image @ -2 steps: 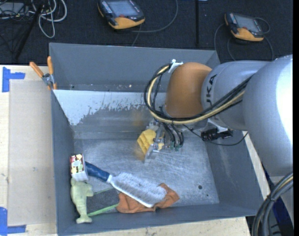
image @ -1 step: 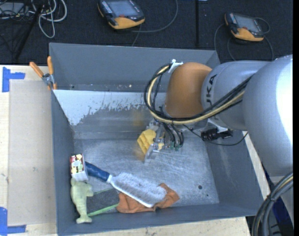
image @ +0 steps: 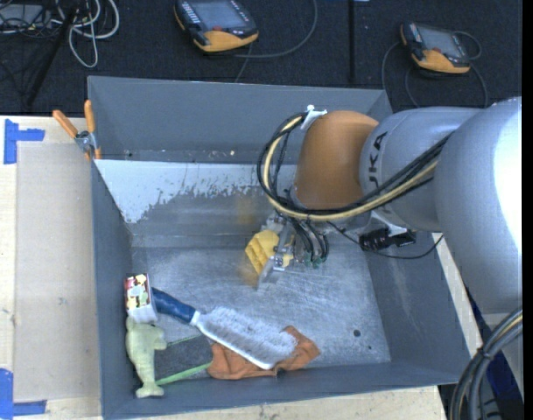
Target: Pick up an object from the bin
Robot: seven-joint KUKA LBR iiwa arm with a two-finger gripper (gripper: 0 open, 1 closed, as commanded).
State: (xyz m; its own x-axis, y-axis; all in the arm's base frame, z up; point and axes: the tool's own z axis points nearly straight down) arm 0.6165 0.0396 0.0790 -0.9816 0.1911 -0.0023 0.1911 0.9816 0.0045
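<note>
A yellow, lumpy banana-like thing [image: 259, 252] sits at nine o'clock of the gripper [image: 280, 266], its right edge hidden; the gripper's state cannot be told.

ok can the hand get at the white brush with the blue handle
Probably yes: the brush lies partly on top of the orange cloth with nothing over it, and nothing lies on the floor between it and the hand.
</note>
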